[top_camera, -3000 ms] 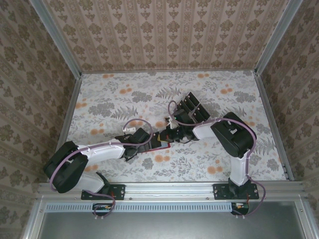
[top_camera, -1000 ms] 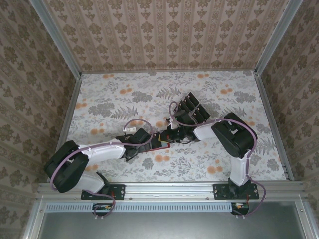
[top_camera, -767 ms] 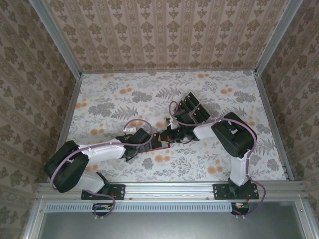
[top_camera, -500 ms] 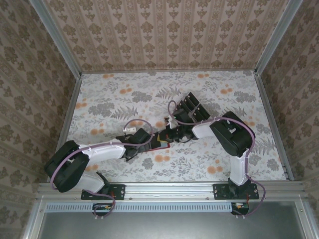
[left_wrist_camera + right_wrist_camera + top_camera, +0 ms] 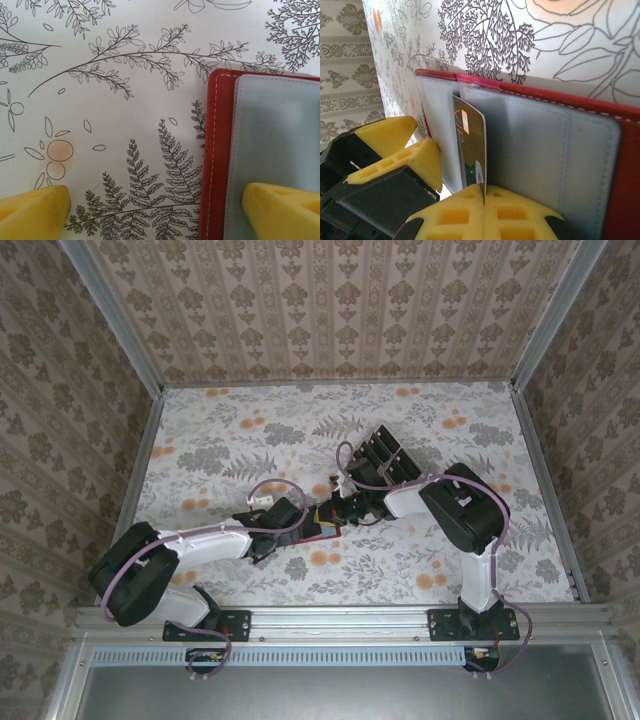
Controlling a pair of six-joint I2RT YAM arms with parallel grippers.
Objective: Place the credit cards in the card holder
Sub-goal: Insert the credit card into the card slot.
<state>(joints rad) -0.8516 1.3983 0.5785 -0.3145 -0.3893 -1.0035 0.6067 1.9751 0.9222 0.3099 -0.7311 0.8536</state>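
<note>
Card (image 5: 469, 145), thin, glossy, judged stiff but slippery, is pinched by its near edge in the pressed-together right gripper (image 5: 484, 192), upright at a pocket of the open card holder (image 5: 545, 95); beyond, the holder is pinned by the wide-spread left gripper (image 5: 157, 212).

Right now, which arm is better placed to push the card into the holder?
Right. The right arm has its jaws shut on a credit card, held edge-on against the grey inside of the card holder. The left arm has open jaws, one fingertip resting on the holder, so it seems better for steadying.
</note>
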